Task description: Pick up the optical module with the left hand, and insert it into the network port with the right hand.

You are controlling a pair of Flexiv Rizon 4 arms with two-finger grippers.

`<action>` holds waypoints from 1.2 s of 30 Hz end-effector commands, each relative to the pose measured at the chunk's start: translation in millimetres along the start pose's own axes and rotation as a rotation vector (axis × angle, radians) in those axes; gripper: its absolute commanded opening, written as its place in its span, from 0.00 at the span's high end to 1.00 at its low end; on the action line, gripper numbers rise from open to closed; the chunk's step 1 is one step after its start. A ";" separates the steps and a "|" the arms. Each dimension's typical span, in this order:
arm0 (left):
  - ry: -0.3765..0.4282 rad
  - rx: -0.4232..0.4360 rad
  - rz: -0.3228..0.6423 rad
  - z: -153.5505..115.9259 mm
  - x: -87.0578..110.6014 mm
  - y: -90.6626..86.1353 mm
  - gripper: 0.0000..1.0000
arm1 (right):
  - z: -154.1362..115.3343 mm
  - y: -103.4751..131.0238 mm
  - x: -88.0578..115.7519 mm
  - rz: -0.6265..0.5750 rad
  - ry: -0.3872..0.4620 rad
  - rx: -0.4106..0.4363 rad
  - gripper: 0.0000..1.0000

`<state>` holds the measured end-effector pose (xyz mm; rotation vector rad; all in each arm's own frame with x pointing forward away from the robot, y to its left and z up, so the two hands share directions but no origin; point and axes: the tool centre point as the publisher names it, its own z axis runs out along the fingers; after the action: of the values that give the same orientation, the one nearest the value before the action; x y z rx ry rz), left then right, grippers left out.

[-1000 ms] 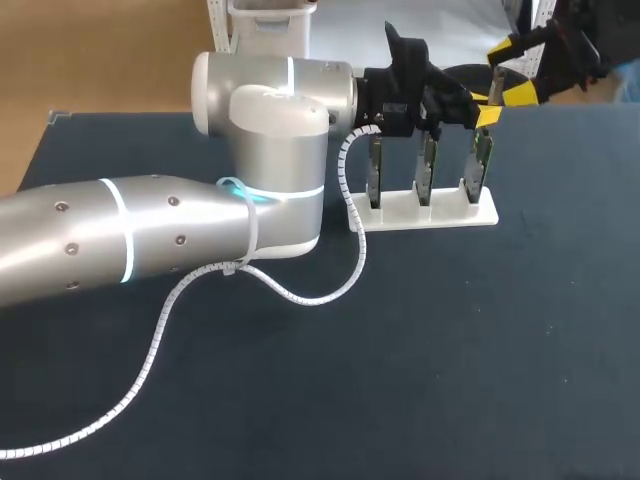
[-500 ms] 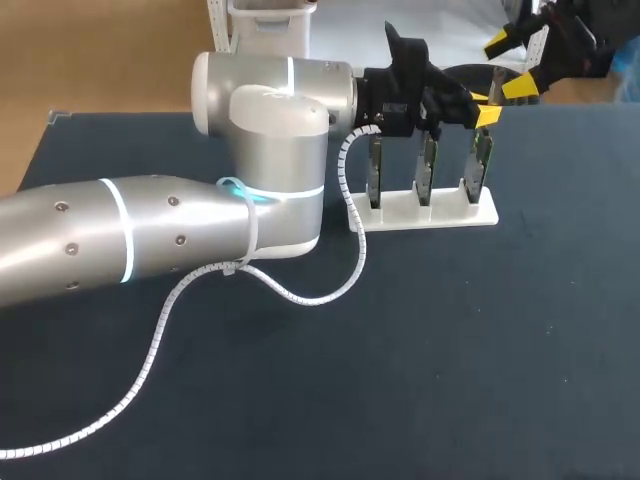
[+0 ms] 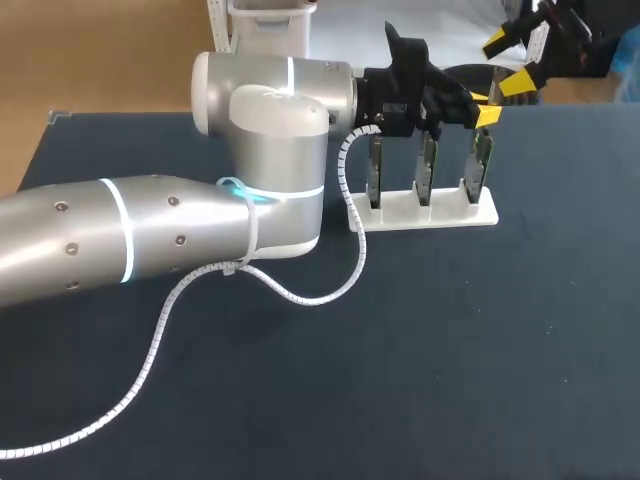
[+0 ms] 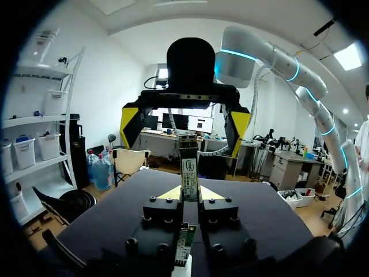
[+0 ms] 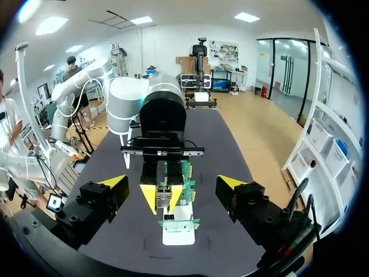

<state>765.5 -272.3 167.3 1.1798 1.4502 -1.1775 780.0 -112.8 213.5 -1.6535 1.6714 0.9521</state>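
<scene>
Left gripper (image 4: pixel 190 195) is pinched closed on the optical module (image 4: pixel 188 167), which stands upright between its yellow tips, just above the white stand (image 3: pixel 425 215) of circuit boards. Right gripper (image 3: pixel 510 63) hangs wide open and empty just ahead. Pickup looks done; the next step is probably the handover, with the right gripper closing on the module's free end.

Slim optical module (image 4: pixel 188 167) upright, clamped in left pincer (image 4: pixel 188 195)
</scene>
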 end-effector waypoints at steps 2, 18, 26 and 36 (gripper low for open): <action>0.003 0.002 -0.001 0.0 -0.6 0.9 1.00 | 0.0 5.8 0.2 0.004 0.001 -0.002 0.00; 0.003 0.002 -0.001 0.0 -0.6 0.9 1.00 | -0.6 13.0 3.5 0.000 0.008 -0.045 0.00; 0.003 0.002 -0.001 0.0 -0.6 0.9 1.00 | 1.1 13.1 2.6 -0.008 0.007 -0.056 0.00; 0.003 0.002 -0.001 0.0 -0.6 0.9 1.00 | 3.2 12.7 1.5 -0.015 0.005 -0.054 1.00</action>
<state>765.5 -272.3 167.3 1.1798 1.4502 -1.1775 765.6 -112.0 212.1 -1.7011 1.6514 0.9924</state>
